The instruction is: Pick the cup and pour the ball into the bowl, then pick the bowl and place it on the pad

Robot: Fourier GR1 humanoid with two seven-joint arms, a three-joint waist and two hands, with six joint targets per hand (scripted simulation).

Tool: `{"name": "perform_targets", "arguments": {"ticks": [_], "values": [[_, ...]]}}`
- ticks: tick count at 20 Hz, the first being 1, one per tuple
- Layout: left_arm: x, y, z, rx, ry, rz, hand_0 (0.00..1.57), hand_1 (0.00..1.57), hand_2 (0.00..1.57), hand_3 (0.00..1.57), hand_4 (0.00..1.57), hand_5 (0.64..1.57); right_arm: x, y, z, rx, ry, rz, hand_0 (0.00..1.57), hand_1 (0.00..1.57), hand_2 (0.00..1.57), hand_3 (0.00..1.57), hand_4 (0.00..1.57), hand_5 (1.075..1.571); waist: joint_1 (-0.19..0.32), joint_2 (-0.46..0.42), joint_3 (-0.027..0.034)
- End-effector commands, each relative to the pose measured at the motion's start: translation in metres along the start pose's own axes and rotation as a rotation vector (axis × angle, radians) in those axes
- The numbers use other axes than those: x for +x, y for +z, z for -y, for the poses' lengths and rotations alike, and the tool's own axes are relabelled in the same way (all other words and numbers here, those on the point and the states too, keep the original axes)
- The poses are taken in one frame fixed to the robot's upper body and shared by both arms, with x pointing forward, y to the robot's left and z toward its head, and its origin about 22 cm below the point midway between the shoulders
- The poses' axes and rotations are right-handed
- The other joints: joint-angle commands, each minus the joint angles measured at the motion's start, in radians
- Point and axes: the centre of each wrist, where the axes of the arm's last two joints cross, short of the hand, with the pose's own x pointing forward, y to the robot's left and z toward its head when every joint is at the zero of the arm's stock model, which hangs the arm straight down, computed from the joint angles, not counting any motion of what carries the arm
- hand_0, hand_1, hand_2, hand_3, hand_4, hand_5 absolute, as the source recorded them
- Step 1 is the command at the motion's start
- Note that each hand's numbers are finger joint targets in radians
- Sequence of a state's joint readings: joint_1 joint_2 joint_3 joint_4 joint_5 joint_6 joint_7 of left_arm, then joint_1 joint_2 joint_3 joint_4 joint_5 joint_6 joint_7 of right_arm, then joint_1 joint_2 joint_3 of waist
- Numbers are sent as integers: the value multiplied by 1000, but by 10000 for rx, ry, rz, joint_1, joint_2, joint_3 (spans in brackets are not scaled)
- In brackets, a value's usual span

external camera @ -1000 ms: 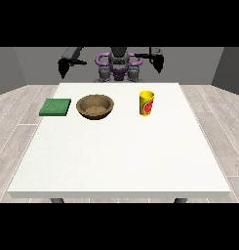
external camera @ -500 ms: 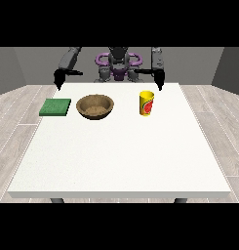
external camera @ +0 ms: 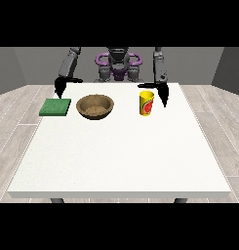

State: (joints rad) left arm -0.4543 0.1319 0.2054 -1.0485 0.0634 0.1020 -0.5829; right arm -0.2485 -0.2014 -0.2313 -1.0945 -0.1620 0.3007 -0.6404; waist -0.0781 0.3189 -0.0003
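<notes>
Task barely begun. Yellow cup (external camera: 147,103) stands upright on the white bench (external camera: 121,151), ungrasped; nothing poured, nothing lifted. The ball is not visible from this view, presumably inside the cup. Wooden bowl (external camera: 95,106) sits on the bench to the view-left of the cup, apart from it, and looks empty as far as can be told. Green pad (external camera: 55,107) lies flat further to the view-left of the bowl, just beside it, with nothing on it.

Hand at the view's right (external camera: 163,93) hangs just beside the cup, on the cup's view-right side, pointing down, thumb stretched out toward the cup's rim. Released, holding nothing; whether it touches the cup cannot be told, but it does not wrap it. Hand at the view's left (external camera: 59,86) hovers over the far edge of the pad, well apart from the cup, also pointing down with thumb out and holding nothing.

Left to do: grasp the cup, tip it over the bowl, then carry the bowl onto the pad. All of it.

Against the earlier frames: both arms have swung down and forward from a raised, spread pose near the robot's shoulders. The hand at the view's right has closed most of the gap to the cup. Cup, bowl and pad have not shifted.
</notes>
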Motion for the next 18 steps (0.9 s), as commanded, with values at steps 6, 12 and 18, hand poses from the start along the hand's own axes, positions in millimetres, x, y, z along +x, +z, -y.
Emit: {"name": "perform_targets", "arguments": {"ticks": [6, 12, 18], "values": [[-13, -26, -23, 396, 95, 425, 0, 0, 0, 0, 0, 1393, -5, -12, 8, 139, -30, 555, 0, 0, 0, 0, 0, 1548, -204, 841, 2], [-7, -46, 2, 901, -3, 1053, 0, 0, 0, 0, 0, 1395, 8, -32, 35, 409, -67, 1364, 0, 0, 0, 0, 0, 1546, -527, 1615, 5], [-26, -22, -14, 1970, -1809, 1433, 1352, 1352, 1571, 1571, 1111, 1560, 37, -36, 57, 1180, 83, 1661, 0, 0, 0, 0, 0, 1543, -1453, 1997, -1]]}}
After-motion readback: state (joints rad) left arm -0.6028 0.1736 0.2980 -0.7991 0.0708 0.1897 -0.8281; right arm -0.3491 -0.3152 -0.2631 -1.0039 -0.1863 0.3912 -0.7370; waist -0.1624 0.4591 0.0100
